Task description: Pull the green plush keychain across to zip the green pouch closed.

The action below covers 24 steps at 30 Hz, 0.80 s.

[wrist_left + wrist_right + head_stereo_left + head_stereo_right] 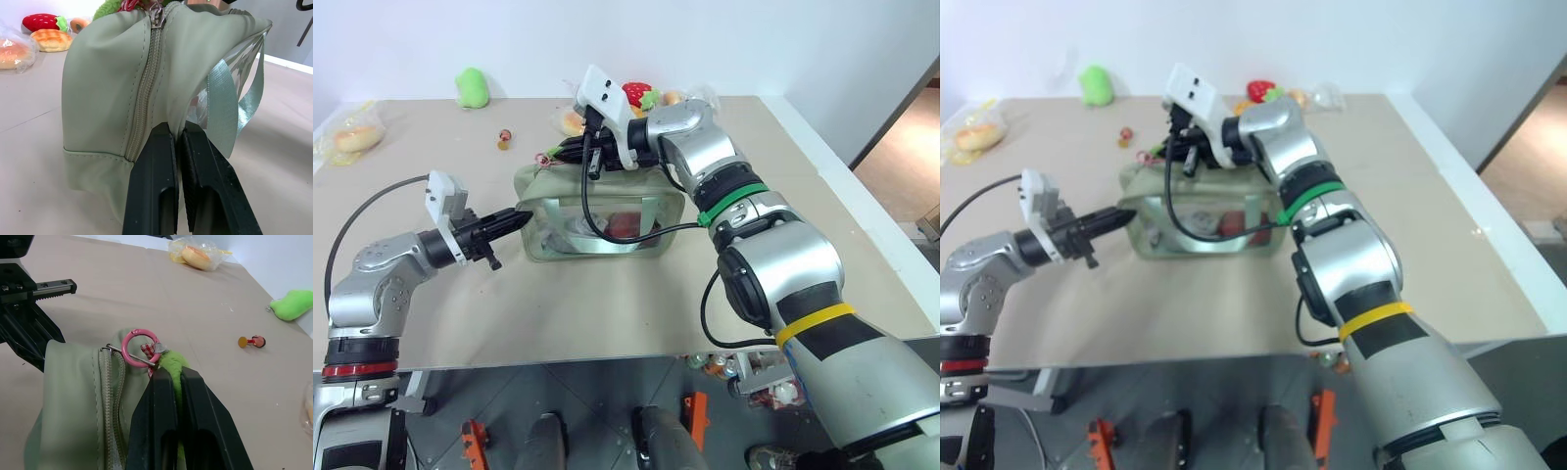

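A: Green plush keychain (172, 363), the fuzzy lime-green ring on the zipper pull, sits at the left end of your boxy sage-green fabric pouch (597, 211) near the middle of the beige table (607, 304). Start at the far left, though.

B: Far left, a clear plastic bag with a bread roll (354, 137) lies near the table edge. Then your left gripper (517, 221) is level, its two black fingers pressed together on the pouch's end fabric just beside the zipper seam (144, 93).

A: So that end is pinned. Behind it?

B: A lime-green blob-shaped plush toy (472, 87) rests near the back edge, and a small red-and-yellow trinket (505, 138) lies on the table between the toy and the pouch.

A: And the keychain itself?

B: Your right gripper (172, 374) reaches across the top of the pouch and is clamped on the fuzzy ring. A pink metal clip ring (138, 347) joins it to the zipper pull right at the pouch's left end.

A: The pouch?

B: Upright, clear plastic window facing you, something red visible inside. Whether the zip is shut along the top, you can't tell.

A: To the right?

B: A red strawberry plush (636, 93) and more bagged bread (570, 121) sit behind the pouch.
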Tool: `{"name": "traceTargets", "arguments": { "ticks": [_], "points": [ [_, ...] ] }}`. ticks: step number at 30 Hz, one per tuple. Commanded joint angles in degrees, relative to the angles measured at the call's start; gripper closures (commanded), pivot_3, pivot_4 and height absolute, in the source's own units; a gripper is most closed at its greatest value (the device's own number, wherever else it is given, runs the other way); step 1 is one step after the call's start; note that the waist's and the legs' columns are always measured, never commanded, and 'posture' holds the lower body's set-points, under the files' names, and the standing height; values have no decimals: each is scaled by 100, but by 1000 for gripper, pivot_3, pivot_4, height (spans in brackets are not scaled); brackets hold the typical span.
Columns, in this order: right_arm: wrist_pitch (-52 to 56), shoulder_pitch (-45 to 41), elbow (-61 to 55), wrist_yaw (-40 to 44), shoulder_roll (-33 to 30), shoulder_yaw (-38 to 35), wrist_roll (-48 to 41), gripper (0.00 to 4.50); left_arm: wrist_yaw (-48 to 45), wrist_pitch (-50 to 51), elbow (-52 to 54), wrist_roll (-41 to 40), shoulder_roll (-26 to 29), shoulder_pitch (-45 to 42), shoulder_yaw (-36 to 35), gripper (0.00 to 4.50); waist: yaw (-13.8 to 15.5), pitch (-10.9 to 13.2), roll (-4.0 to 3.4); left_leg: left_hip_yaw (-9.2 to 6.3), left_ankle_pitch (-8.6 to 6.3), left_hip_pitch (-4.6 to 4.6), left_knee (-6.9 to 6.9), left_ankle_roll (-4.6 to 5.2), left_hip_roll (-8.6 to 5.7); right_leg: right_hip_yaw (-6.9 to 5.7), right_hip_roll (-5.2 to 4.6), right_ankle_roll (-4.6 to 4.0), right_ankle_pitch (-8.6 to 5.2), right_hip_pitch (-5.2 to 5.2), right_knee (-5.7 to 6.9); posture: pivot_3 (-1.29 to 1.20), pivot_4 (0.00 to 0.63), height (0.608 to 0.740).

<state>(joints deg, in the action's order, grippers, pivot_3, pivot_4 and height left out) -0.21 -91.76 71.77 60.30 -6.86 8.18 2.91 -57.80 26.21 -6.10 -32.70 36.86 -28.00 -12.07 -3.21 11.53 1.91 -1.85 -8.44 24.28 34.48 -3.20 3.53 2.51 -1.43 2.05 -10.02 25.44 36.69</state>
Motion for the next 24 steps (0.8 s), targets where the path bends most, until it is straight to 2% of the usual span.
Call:
{"name": "traceTargets", "arguments": {
  "ticks": [1, 4, 8, 11, 17, 24],
  "points": [
    [-127, -369, -11, -205, -253, -163, 49, 4481, -2, 37, 28, 21, -29, 24, 78, 4500, 1, 0, 0, 0, 0, 0, 0, 0, 0, 0, 0, 0, 0, 0, 0, 0, 150, 740],
    [-144, -541, -6, -202, -467, -194, 77, 4481, -10, 38, 17, 29, -35, 21, 93, 4500, 6, 0, 0, 0, 0, 2, 0, 0, 0, 0, -1, -1, -1, 0, 0, 0, 150, 740],
    [-366, -675, -240, 428, -974, -152, 71, 4481, -24, 31, -24, 37, -44, -4, 108, 4500, 8, 0, 0, 0, 0, 1, -2, 0, 0, 0, 0, -2, -4, 1, 0, 0, 150, 740],
    [-433, -652, -351, 671, -1124, -114, 89, 4481, -38, 19, -61, 46, -46, -23, 118, 4500, 17, 0, 0, 0, 0, 3, -2, 0, -1, 0, 0, 0, -5, 0, -1, 0, 150, 740],
    [-494, 67, -1525, 1623, -1715, 89, 96, 4481, -96, -40, -266, 89, -143, -199, 234, 4500, 67, -1, 1, -2, 0, 8, 1, -1, -2, 3, 0, 9, -18, -8, -1, 0, 150, 740],
    [-132, 456, -2330, 1645, -1957, 112, 36, 4481, -178, -85, -421, 129, -147, -291, 264, 4500, 68, 0, 0, 1, 0, 15, 2, -2, -7, 13, 0, 13, -19, -4, 0, 0, 150, 740]
  ]
}}
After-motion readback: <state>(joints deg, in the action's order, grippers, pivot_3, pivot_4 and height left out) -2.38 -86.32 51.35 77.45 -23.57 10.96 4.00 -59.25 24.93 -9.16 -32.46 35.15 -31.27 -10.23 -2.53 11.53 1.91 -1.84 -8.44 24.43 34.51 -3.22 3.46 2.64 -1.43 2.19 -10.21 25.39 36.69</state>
